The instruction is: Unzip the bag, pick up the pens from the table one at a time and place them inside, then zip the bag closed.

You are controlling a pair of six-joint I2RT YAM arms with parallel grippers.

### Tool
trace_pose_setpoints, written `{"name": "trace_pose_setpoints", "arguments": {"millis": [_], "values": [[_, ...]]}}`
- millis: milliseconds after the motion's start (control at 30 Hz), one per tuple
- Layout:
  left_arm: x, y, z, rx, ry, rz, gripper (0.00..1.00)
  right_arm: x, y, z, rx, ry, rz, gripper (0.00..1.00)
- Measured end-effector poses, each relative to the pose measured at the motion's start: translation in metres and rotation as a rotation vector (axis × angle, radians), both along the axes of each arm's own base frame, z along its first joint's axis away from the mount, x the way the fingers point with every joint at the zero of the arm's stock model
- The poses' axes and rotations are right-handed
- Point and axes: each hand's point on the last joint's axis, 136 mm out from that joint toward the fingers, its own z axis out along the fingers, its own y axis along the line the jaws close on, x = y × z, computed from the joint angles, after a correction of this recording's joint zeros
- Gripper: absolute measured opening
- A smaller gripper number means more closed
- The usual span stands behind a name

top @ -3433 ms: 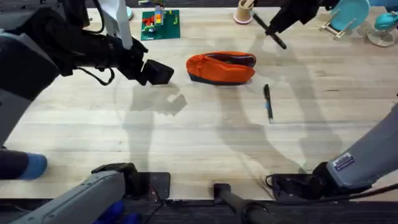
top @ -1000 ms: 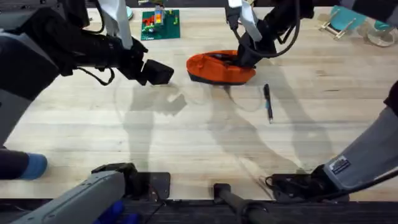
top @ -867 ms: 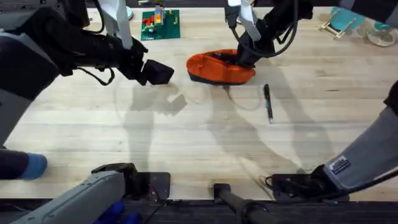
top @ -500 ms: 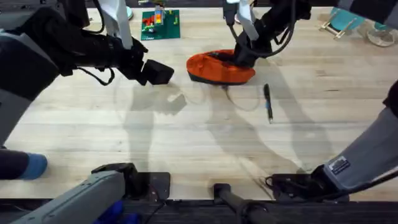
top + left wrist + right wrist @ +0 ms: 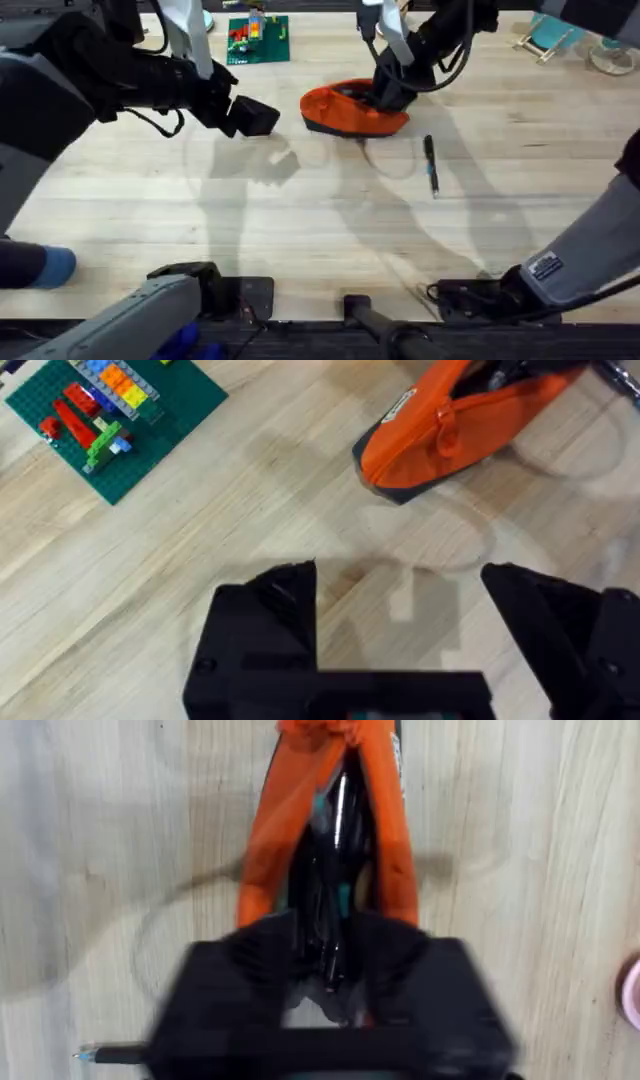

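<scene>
The right gripper (image 5: pixel 385 97), fingers letting go of a pen (image 5: pixel 335 870), reaches into the open bag (image 5: pixel 352 110) near the table's (image 5: pixel 300 230) far edge, where early release could leave the pen snagged on the zipper; the left gripper (image 5: pixel 400 610) hangs apart.

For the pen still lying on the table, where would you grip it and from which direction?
Take the pen around mid-barrel, coming straight down from above, fingers closing across its width. It lies flat on the table, its length running near to far, with bare wood on both sides, so both fingers probably have room. The right gripper is nearest, at the bag.
</scene>
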Motion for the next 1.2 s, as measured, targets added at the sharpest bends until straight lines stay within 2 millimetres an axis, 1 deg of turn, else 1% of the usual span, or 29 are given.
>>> {"name": "trace_pose_setpoints", "arguments": {"millis": [133,167,200,633,867,967,1067,1133,1200], "values": [[0.0,0.0,0.0,0.0,0.0,0.0,0.993,0.0,0.001,0.0,0.004,0.0,0.0,0.895],[0.0,0.0,0.0,0.0,0.0,0.0,0.993,0.0,0.001,0.0,0.004,-0.001,0.001,0.97],[0.0,0.0,0.0,0.0,0.0,0.0,0.993,0.0,0.001,0.0,0.004,0.0,0.0,0.991],[0.0,0.0,0.0,0.0,0.0,0.0,0.994,0.0,0.001,0.001,0.007,0.002,0.0,0.997],[0.0,0.0,0.0,0.0,0.0,0.0,0.994,0.0,0.004,0.004,0.038,0.045,-0.092,0.997],[0.0,0.0,0.0,0.0,0.0,0.0,0.993,0.002,0.003,0.016,0.056,0.048,-0.15,0.997],[0.0,0.0,0.0,0.0,0.0,0.0,0.995,0.005,-0.002,0.04,0.076,0.03,-0.243,0.997],[0.0,0.0,0.0,0.0,0.0,0.0,0.993,0.007,-0.011,0.058,0.071,0.014,-0.335,0.997],[0.0,0.0,0.0,0.0,0.0,0.0,0.994,0.007,-0.022,0.071,0.048,0.004,-0.436,0.998]]}}
